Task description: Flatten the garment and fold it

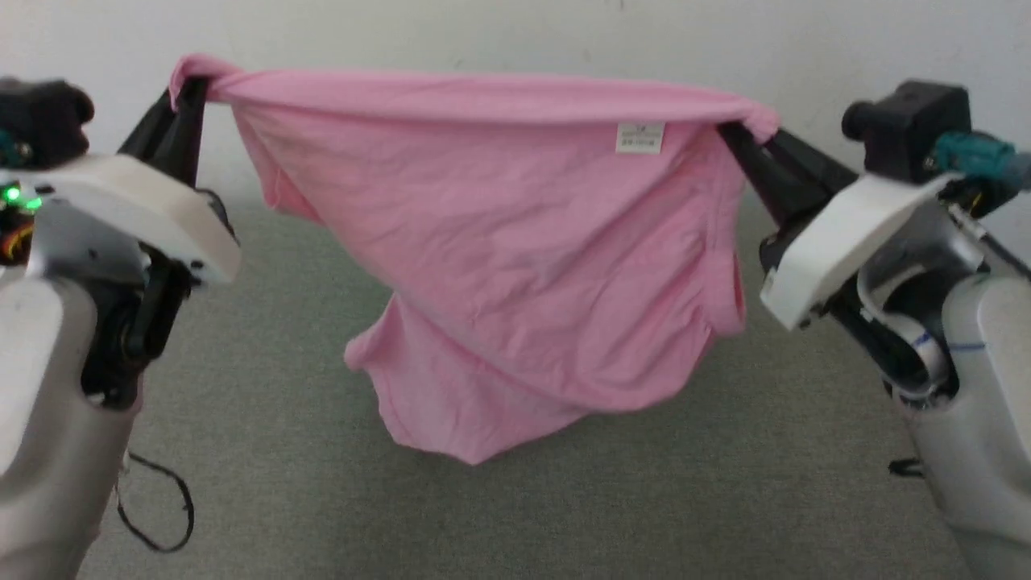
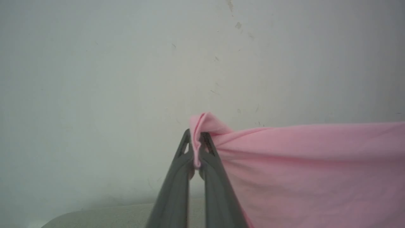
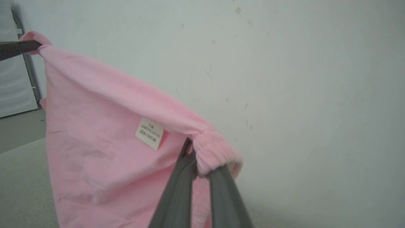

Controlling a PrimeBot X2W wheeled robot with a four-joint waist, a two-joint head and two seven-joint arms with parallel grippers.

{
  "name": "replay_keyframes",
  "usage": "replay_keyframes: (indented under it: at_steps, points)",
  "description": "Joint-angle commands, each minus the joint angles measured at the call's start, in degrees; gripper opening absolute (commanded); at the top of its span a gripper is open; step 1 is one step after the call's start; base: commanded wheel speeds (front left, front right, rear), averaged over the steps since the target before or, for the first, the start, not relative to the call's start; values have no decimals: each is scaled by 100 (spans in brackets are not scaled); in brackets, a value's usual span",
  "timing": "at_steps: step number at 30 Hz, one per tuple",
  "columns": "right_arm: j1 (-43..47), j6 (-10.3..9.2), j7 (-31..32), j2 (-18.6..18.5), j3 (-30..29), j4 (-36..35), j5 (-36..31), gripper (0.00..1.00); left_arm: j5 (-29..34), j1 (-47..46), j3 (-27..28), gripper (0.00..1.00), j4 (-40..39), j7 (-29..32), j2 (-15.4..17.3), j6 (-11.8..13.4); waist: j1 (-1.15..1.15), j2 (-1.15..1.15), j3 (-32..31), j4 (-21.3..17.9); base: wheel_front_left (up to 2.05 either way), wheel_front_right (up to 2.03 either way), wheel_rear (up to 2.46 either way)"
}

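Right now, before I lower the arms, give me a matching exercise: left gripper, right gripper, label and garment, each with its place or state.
1 left gripper
2 right gripper
3 label
4 garment

A hanging stretched between both grippers
B white, by the top edge, nearer the right gripper
C shut on the gathered waistband end
D shut on the smooth twisted end

Pairs: 1-D, 2-C, 3-B, 4-A

A thin light-pink cloth garment (image 1: pixel 523 266) hangs in mid-air, its top edge stretched taut from ten o'clock to two o'clock. A white sewn-in label (image 1: pixel 640 138) sits at one o'clock. Wrinkled cloth droops toward six o'clock.
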Motion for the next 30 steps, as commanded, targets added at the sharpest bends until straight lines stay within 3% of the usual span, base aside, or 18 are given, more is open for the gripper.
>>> replay_keyframes:
  at_steps: [1,11,17,23,30]
  points:
    - [-163,-6,-49,-8,-44,86,36,0,32,-174,8,0,132,-44,-30,-38,0,0,506,-39,0,0,0]
    - [-2526,-6,-1120,144,-23,2070,39,0,393,-2666,-117,0,2695,-952,-668,-558,0,0,1931,-182,0,0,0]
    - [-3449,-6,-1914,371,-64,3263,-138,0,512,-3500,-156,0,3975,-1527,-961,-731,0,0,2365,-208,0,0,0]
    - [-3640,-6,-2459,708,112,4393,-121,0,360,-3565,-194,0,5103,-1831,-1288,-1017,0,0,2519,-237,0,0,0]
    - [-2974,-6,-2847,804,862,5077,155,0,112,-3094,-185,0,6051,-2145,-1624,-1357,0,0,2262,-181,0,0,0]
